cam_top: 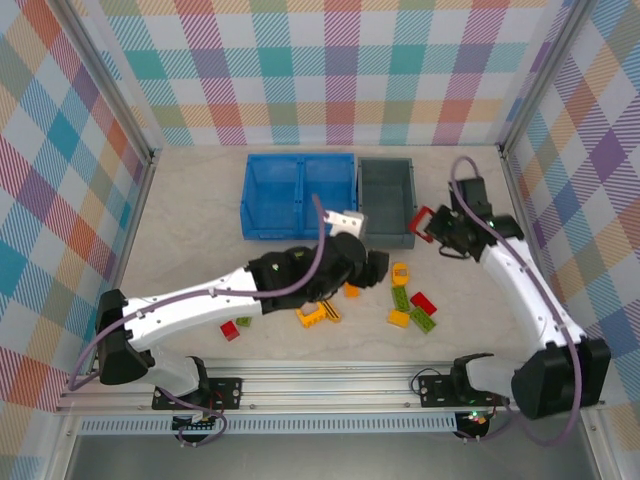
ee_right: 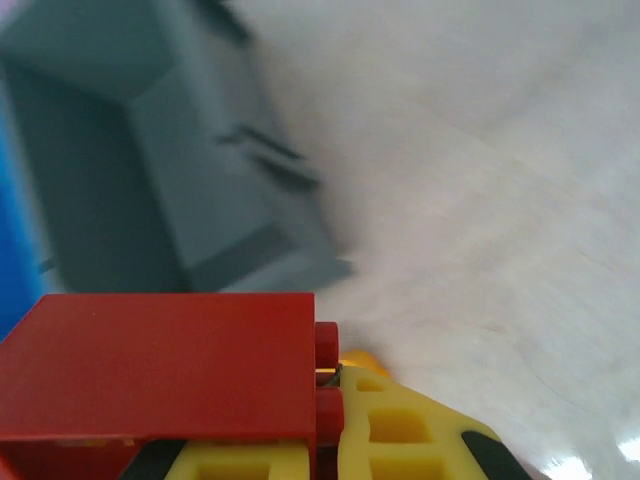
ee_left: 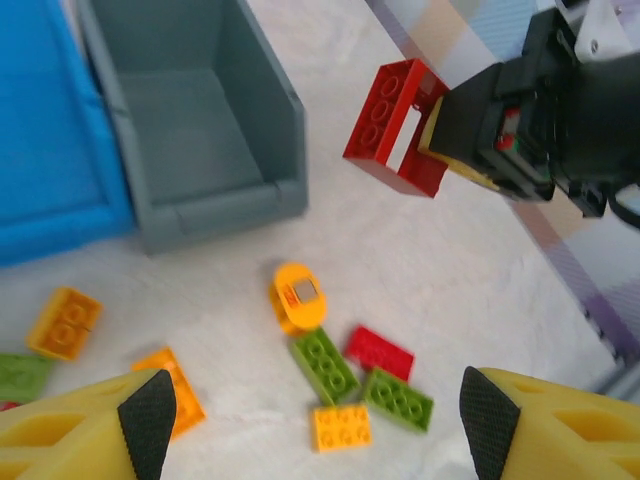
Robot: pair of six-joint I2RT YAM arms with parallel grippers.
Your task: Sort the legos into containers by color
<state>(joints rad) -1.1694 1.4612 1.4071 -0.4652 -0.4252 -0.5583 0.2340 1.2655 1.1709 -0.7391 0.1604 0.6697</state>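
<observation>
Right gripper (cam_top: 436,232) is clamping a red frame brick (cam_top: 420,222) centre-right, just beside the dark grey bin (cam_top: 386,240); left gripper (ee_left: 316,428) is hovering wide open over scattered bricks (ee_left: 322,365), lower centre.

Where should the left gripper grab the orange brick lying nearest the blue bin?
Probably straight from above. The orange brick lies flat, studs up, so only its side walls offer a grip. Close across the pair of walls that does not face the green brick beside it; those stand clear.
</observation>
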